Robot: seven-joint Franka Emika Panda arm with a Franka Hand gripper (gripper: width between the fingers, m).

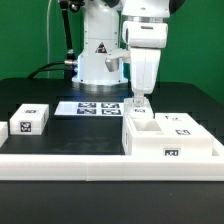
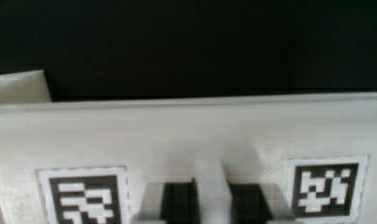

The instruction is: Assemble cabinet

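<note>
The cabinet (image 1: 176, 141) is a large white tagged box at the exterior view's right, just behind the front rail, with open compartments on top. My gripper (image 1: 140, 102) points straight down over its far left corner. In the wrist view the white cabinet (image 2: 203, 130) fills the lower part of the frame, with one tag on either side of my gripper (image 2: 211, 203). The dark fingers (image 2: 172, 203) stand close together with a thin upright white panel (image 2: 211, 190) of the cabinet between them. The fingertips are in view at the bottom of the frame.
A loose white tagged block (image 1: 31, 119) lies at the exterior view's left, with another (image 1: 4, 130) cut off at the edge. The marker board (image 1: 95, 107) lies in front of the robot base. A long white border rail (image 1: 100, 160) runs along the front.
</note>
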